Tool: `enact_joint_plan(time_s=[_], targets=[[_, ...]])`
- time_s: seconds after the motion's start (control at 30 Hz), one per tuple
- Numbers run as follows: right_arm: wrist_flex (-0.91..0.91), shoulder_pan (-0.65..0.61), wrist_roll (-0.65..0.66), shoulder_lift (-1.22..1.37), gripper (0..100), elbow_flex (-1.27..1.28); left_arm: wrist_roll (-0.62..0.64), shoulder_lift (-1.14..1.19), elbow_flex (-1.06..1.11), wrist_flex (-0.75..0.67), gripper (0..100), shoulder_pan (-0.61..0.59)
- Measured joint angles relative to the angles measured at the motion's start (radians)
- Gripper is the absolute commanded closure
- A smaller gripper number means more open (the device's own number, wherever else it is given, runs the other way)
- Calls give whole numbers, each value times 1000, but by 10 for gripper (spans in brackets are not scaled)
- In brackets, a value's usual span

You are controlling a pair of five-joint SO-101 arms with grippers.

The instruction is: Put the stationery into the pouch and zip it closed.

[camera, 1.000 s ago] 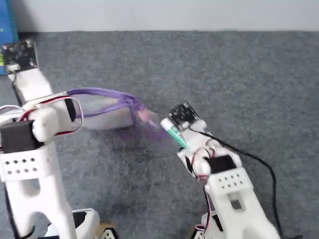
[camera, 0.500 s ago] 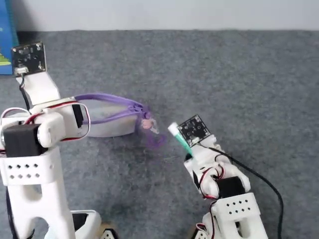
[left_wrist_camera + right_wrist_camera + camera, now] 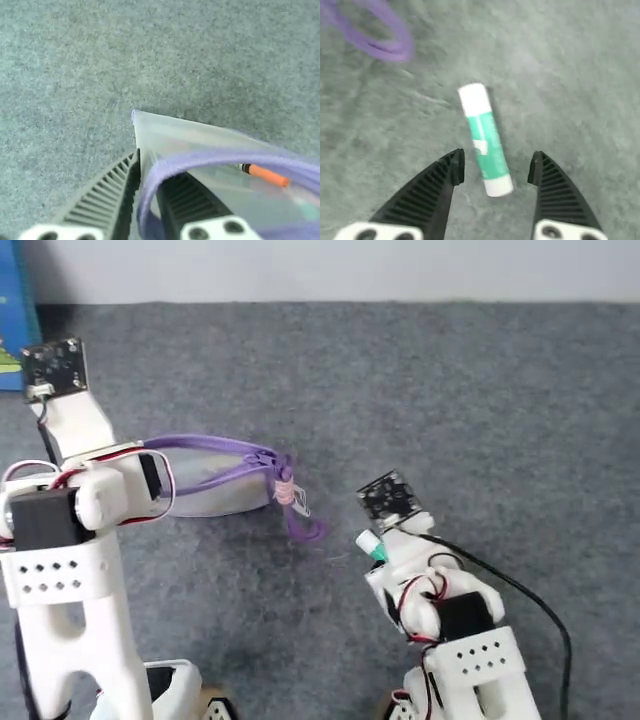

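**Glue stick is lying outside the pouch**

I'm watching my right gripper (image 3: 497, 156) backing away from the pouch (image 3: 215, 490), fingers spread. The glue stick (image 3: 485, 140) is now lying loose on the tabletop (image 3: 480, 400) between them. My left gripper (image 3: 147, 167) is clamping the pouch's rim. I'm judging it needs re-grasping.

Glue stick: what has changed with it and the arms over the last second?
The right tool drew back from the mouth of the pouch toward its own base, and the glue stick came with it. It now lies on the grey mat between the open fingers, apparently let go. The left tool stayed clamped on the pouch's edge, and the pouch barely shifted.
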Motion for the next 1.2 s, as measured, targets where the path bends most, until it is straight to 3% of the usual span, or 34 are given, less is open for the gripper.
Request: enact_joint_plan(time_s=[0.23,0.53,0.7,0.73,0.97,1.2], targets=[[-137,-55,-32,199,787,-2,0,0,2,0,988,0],[-359,-9,-40,715,797,-173,-3,0,32,-9,988,0],[-368,14,0,959,995,-278,-3,0,49,-23,988,-14],[-374,14,9,984,991,-293,-3,0,51,-23,988,-15],[-411,40,77,967,991,-308,-3,0,54,-23,988,-15],[-296,54,86,700,991,-293,-3,0,54,-23,988,-15]])
